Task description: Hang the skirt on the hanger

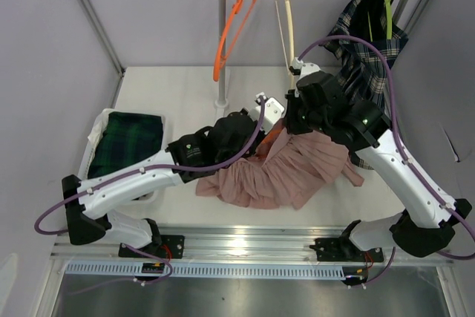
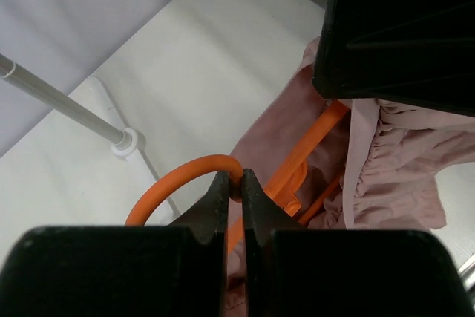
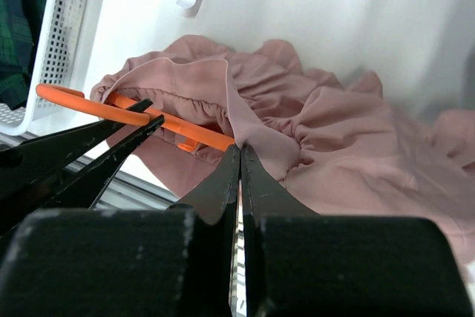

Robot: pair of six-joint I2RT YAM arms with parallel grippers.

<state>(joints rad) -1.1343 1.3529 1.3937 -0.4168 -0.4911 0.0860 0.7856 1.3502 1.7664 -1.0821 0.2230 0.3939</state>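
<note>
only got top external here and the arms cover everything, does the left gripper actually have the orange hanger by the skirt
Observer: Yes. In the left wrist view the left gripper is shut on the curved hook of the orange hanger.
Operator: ok and the right one, fabric or just air
Observer: Fabric. The right gripper is shut on the gathered waistband of the pink skirt.
Operator: is the hanger in the skirt yet
Observer: Partly. The right wrist view shows its hook end bare and its bar running under the waistband; how far is hidden.
</note>
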